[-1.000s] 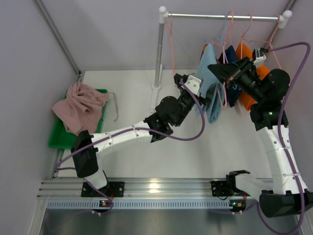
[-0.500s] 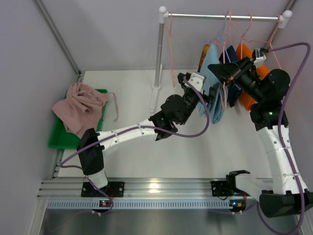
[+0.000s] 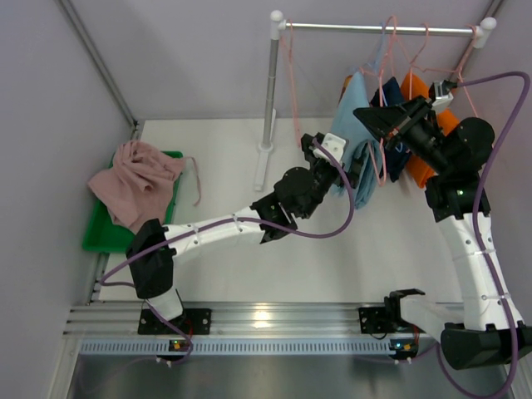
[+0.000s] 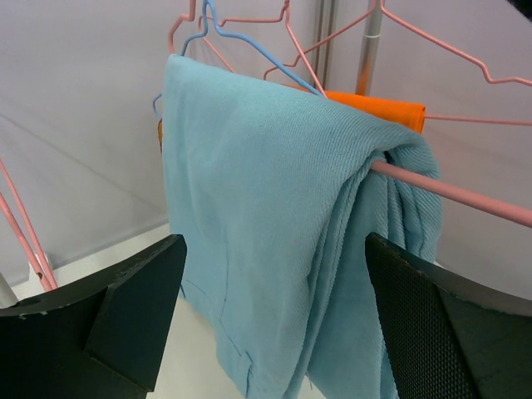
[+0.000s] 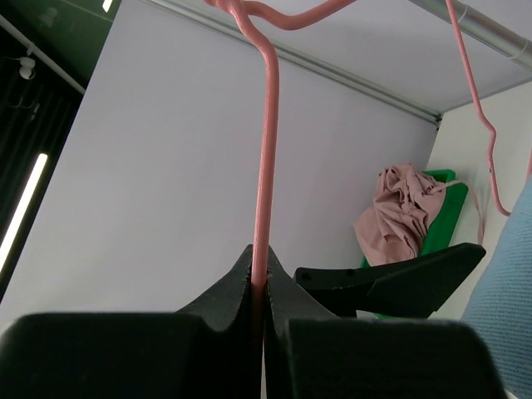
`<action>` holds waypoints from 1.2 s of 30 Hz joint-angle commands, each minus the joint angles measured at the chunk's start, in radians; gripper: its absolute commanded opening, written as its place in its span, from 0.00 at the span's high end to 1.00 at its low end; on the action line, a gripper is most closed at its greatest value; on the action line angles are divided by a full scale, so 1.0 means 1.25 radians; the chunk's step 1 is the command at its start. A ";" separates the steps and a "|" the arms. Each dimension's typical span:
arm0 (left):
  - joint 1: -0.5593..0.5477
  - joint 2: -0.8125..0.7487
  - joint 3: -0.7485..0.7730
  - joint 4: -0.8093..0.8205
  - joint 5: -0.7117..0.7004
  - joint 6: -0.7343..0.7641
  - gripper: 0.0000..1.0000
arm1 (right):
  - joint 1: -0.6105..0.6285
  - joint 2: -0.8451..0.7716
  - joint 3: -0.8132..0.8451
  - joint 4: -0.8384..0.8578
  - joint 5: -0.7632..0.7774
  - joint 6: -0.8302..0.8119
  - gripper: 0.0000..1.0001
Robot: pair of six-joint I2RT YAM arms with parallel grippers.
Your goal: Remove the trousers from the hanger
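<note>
Up by the rail [image 3: 374, 28] on the far right, the right gripper [image 5: 259, 287] is pinched tight on the thin wire of a pink hanger [image 5: 268, 150], fingers closed flat against it. Across from it, the left gripper [image 4: 274, 324] is spread wide, one dark finger on each side of the light blue trousers [image 4: 274, 208], and neither finger seems to touch the cloth. Those blue trousers are folded over a pink hanger bar [image 4: 474, 202], hanging down in soft ribbed folds. Behind them there's a strip of the plain orange trousers [image 4: 374, 106], also up on the rack, with the navy blue trousers [image 3: 391, 91] squeezed between hangers beside them in the overhead view. Over on the far left, well apart from all this, the dusty pink trousers [image 3: 133, 179] lie in a crumpled heap on a green tray [image 3: 100, 237]. Both arms reach in toward the same cluster of hanging cloth.
</note>
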 commanded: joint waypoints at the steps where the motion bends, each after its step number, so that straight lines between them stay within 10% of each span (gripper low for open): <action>1: -0.001 -0.022 0.015 0.037 0.010 -0.008 0.07 | -0.002 -0.033 0.083 0.202 0.003 -0.024 1.00; 26: 0.045 0.149 0.196 0.010 -0.021 0.018 0.14 | -0.002 -0.028 0.116 0.202 -0.004 0.001 1.00; 36: 0.045 0.122 0.228 -0.017 0.021 0.035 0.78 | -0.004 -0.041 0.091 0.170 0.002 -0.026 1.00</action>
